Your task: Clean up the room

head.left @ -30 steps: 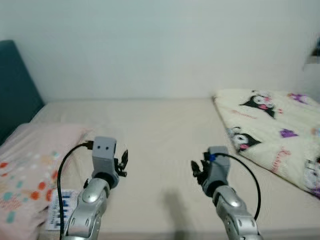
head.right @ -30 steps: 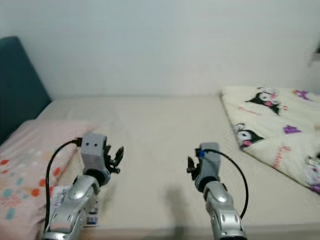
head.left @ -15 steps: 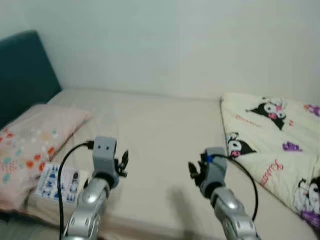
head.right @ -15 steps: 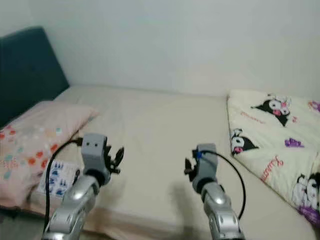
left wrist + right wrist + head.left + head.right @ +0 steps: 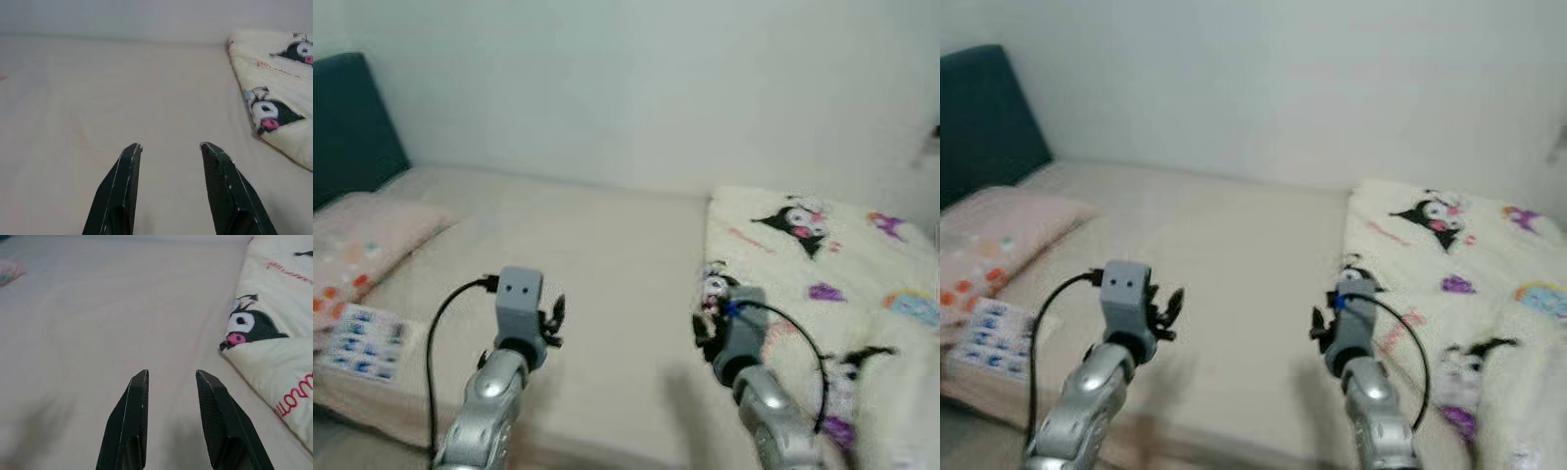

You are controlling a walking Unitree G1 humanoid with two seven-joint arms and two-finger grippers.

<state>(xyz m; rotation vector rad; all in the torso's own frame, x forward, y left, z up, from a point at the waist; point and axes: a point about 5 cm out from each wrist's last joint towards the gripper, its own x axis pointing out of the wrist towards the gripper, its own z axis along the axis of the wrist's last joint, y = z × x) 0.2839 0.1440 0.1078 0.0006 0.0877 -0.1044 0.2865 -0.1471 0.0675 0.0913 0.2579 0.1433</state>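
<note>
Two robot grippers hover over a beige bed point(image 5: 597, 255), left gripper point(image 5: 170, 146) and right gripper point(image 5: 171, 374) both with fingers spread apart, holding nothing. A cartoon-print blanket point(image 5: 813, 264) lies at 2 o'clock, a pink pillow point(image 5: 362, 245) at 9 o'clock with a blue-and-white packet point(image 5: 362, 341) beside it

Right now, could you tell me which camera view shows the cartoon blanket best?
The left eye view: the cartoon blanket spreads across the bed's right side, with several printed figures showing. The right eye view is much the same. Each wrist view catches just its near edge and a figure or two.
</note>
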